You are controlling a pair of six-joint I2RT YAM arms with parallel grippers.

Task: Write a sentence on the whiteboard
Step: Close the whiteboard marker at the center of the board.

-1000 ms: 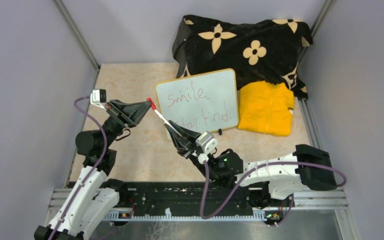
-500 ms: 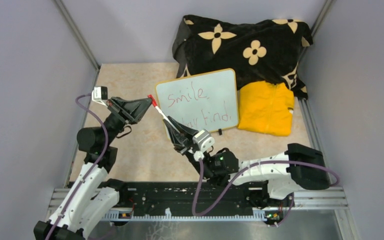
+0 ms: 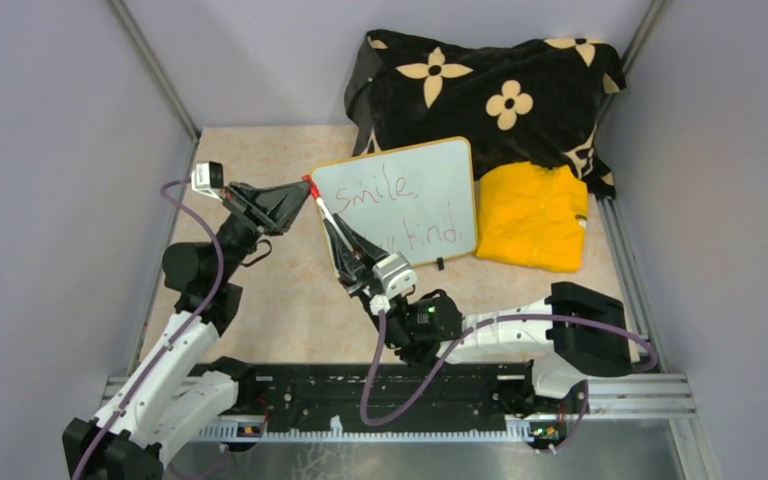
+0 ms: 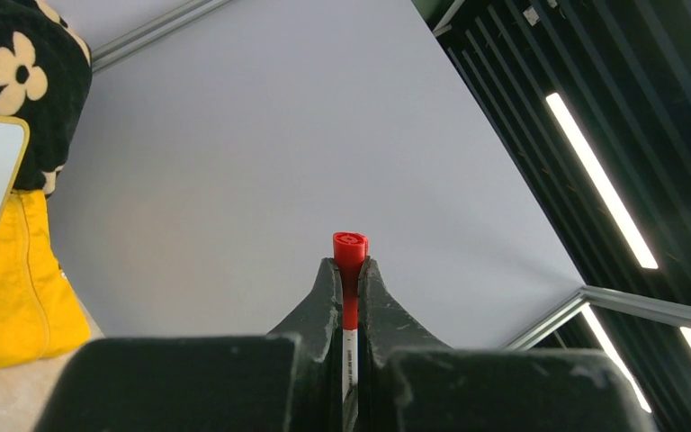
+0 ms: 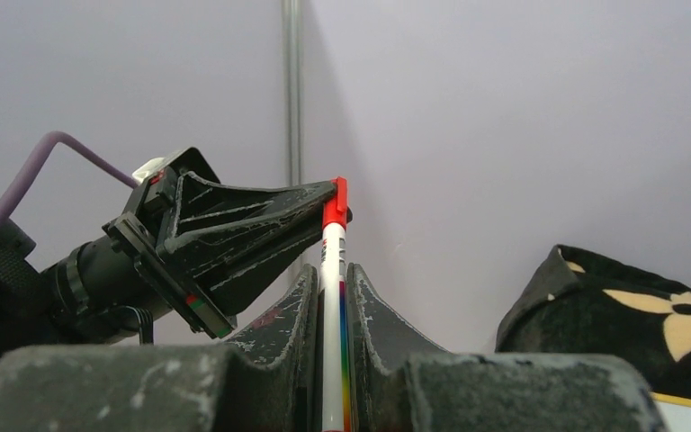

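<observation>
Right gripper [image 3: 337, 233] clamps the marker pen [image 3: 320, 206], left gripper [image 3: 300, 190] its cap [image 3: 308, 184] at 11 o'clock; hold the likely light, slick whiteboard [image 3: 430, 185] by its frame [image 3: 473, 195].

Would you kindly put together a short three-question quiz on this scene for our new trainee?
1. True or false: the left gripper and the right gripper both have their jaws closed on the marker.
2. Seen from the top view, what lies by the right edge of the whiteboard? A) a yellow cloth B) a blue cup C) a sponge
3. Fill in: the left gripper clamps the marker at its red ____.

Key: 1 true; 2 A; 3 cap.
</observation>
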